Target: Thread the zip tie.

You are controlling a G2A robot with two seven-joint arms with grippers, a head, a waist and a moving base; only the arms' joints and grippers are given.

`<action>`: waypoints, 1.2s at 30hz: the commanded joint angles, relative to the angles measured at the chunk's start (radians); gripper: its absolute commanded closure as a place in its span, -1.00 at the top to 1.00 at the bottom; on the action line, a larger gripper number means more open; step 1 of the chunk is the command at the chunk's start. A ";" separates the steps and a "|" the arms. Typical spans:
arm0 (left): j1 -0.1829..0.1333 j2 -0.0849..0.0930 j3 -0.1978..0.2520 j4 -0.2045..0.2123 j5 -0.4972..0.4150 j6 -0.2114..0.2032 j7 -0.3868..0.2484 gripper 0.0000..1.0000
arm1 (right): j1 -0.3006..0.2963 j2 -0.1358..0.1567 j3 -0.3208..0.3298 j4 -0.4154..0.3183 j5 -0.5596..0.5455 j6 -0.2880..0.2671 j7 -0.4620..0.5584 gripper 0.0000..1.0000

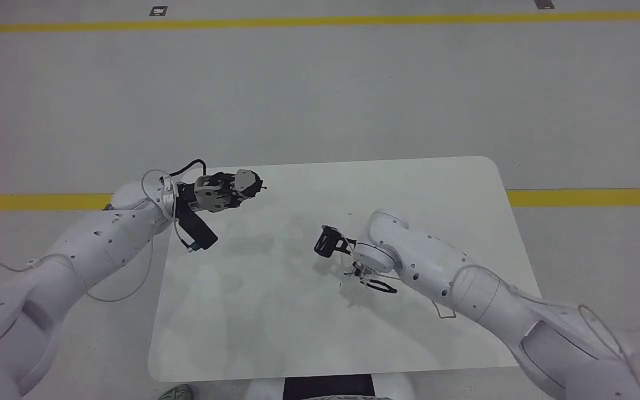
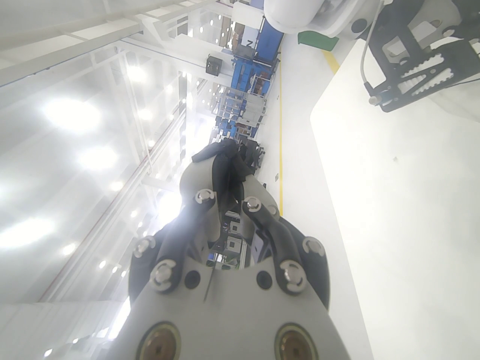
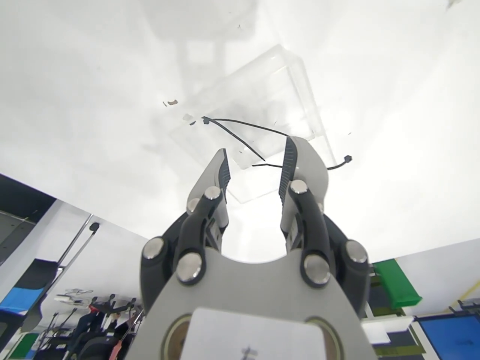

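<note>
Zip ties (image 3: 240,143) are lying on a clear tray (image 3: 300,76) just beyond the right jaws, gaping empty; left jaws are pressing together.

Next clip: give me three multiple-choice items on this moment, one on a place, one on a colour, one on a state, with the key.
1. The clear tray is: A on the table; B on the floor; C held in a gripper.
2. The zip ties are: A white; B black; C yellow.
3. The right gripper is: A shut on a tie; B shut, empty; C open.
Key: 1 A, it lies flat on the white tabletop. 2 B, thin black strands lie at the tray. 3 C, a wide gap shows between its fingers.
</note>
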 commanded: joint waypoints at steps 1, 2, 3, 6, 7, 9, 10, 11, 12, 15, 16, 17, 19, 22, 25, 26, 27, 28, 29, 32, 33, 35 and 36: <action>0.000 0.000 0.000 0.000 0.000 0.000 0.000 -1.00 | 0.008 0.001 -0.016 0.006 0.010 0.009 0.000 -0.36; 0.000 0.000 0.000 0.000 0.000 0.000 0.000 -1.00 | 0.013 0.001 -0.026 0.010 0.015 0.015 0.000 -0.36; 0.000 0.000 0.000 0.000 0.000 0.000 0.000 -1.00 | 0.016 0.000 -0.033 0.014 0.018 0.019 0.000 -0.34; 0.000 0.000 0.000 0.000 0.000 0.000 0.000 -1.00 | 0.026 -0.006 -0.056 0.028 0.029 0.029 0.000 -0.32; 0.000 0.000 0.000 0.000 0.000 0.000 0.000 -1.00 | 0.028 -0.008 -0.062 0.032 0.033 0.030 0.000 -0.32; 0.000 0.000 0.000 0.000 0.000 0.000 0.000 -1.00 | 0.034 -0.014 -0.077 0.044 0.033 0.038 0.000 -0.30; 0.000 0.000 0.000 0.000 0.000 0.000 0.000 -1.00 | 0.036 -0.018 -0.082 0.048 0.036 0.040 0.000 -0.30; 0.000 0.000 0.000 0.000 0.000 0.000 0.000 -1.00 | 0.038 -0.021 -0.087 0.052 0.039 0.042 0.000 -0.30; 0.000 0.000 0.000 0.000 0.000 0.000 0.000 -1.00 | 0.041 -0.025 -0.092 0.058 0.040 0.045 0.000 -0.30; 0.000 0.000 0.000 0.000 0.000 0.000 0.000 -1.00 | 0.046 -0.036 -0.102 0.071 0.041 0.053 0.000 -0.30; 0.000 0.000 0.000 0.000 0.000 0.000 0.000 -1.00 | 0.047 -0.040 -0.105 0.077 0.039 0.056 0.000 -0.30; 0.000 0.000 0.000 0.000 0.000 0.000 0.000 -1.00 | 0.048 -0.043 -0.107 0.081 0.037 0.059 0.000 -0.34; 0.000 0.000 0.000 0.000 0.000 0.000 0.000 -1.00 | 0.049 -0.049 -0.111 0.090 0.032 0.066 0.000 -0.40; 0.000 0.000 0.000 0.000 0.000 0.000 0.000 -1.00 | 0.049 -0.059 -0.108 0.102 0.029 0.080 0.000 -0.54; 0.000 0.000 0.000 0.000 0.000 0.000 0.000 -1.00 | 0.044 -0.067 -0.098 0.110 0.024 0.094 -0.007 -0.64; 0.000 0.000 0.000 0.000 0.000 0.000 0.000 -1.00 | 0.042 -0.070 -0.093 0.114 0.021 0.102 -0.012 -0.64; 0.000 0.000 0.000 0.000 0.000 0.000 0.000 -1.00 | 0.041 -0.071 -0.088 0.117 0.019 0.110 -0.017 -0.66; 0.000 0.000 0.000 0.000 0.000 0.000 0.000 -1.00 | 0.040 -0.073 -0.084 0.118 0.015 0.118 -0.021 -0.66; 0.000 0.000 0.000 0.000 0.000 0.000 0.000 -1.00 | 0.038 -0.075 -0.079 0.119 0.012 0.125 -0.026 -0.66; 0.000 0.000 0.000 0.000 0.000 0.000 0.000 -1.00 | 0.033 -0.078 -0.063 0.124 0.001 0.146 -0.036 -0.62; 0.000 0.000 0.000 0.000 0.000 0.000 0.000 -1.00 | 0.029 -0.078 -0.057 0.124 -0.002 0.153 -0.039 -0.62; 0.000 0.000 0.000 0.000 0.000 0.000 0.000 -1.00 | 0.025 -0.079 -0.045 0.126 -0.010 0.171 -0.046 -0.58; 0.000 0.000 0.000 0.000 0.000 0.000 0.000 -1.00 | 0.022 -0.079 -0.039 0.126 -0.014 0.181 -0.049 -0.58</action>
